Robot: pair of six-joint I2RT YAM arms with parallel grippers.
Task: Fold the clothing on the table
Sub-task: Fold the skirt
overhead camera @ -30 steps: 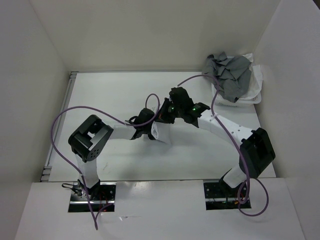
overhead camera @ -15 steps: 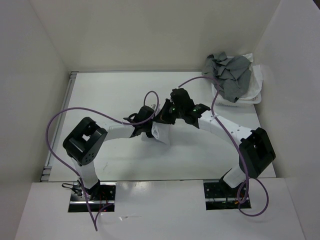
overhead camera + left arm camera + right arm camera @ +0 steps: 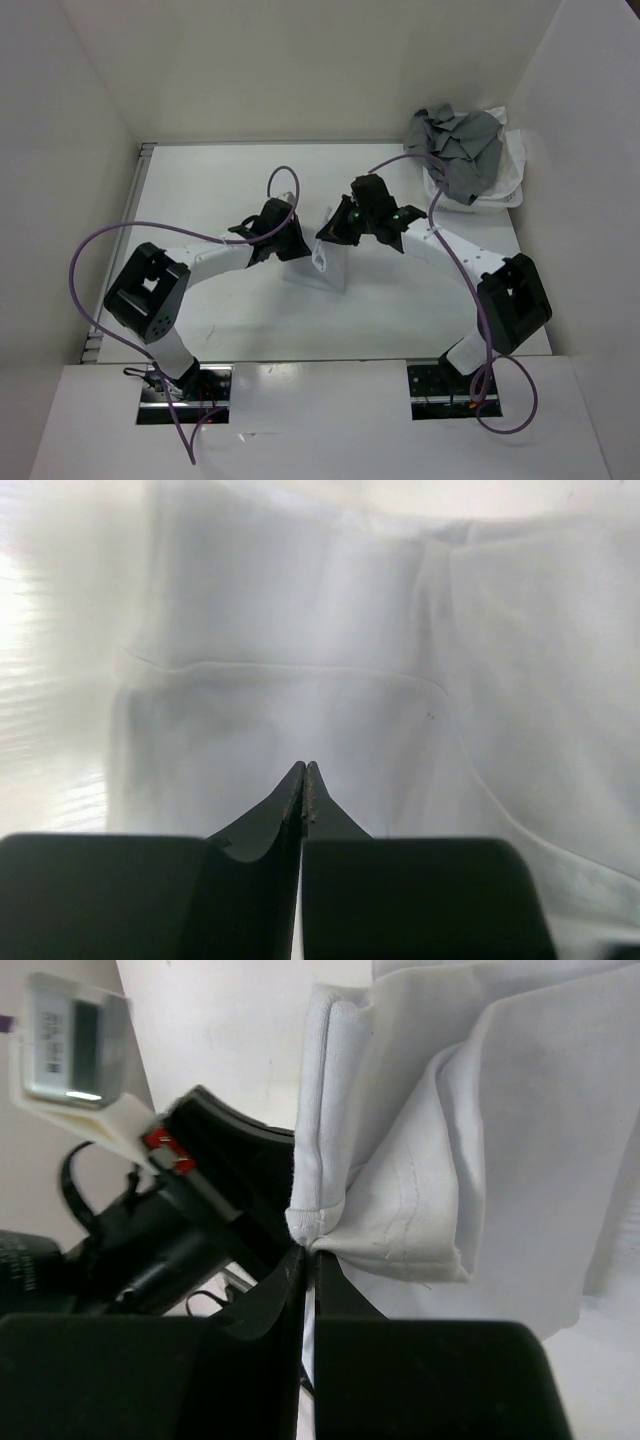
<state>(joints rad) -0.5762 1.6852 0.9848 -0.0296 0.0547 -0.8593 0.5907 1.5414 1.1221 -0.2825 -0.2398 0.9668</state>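
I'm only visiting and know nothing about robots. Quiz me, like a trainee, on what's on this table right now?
1. True or false: the right gripper pinches an edge of the white clothing.
2. The garment heaped in the basket is: A grey, B red, C blue.
3. One word: is the left gripper open or shut?
Key: 1 true; 2 A; 3 shut.

light: bright, even | left wrist: left-edge glare | shadows: soft
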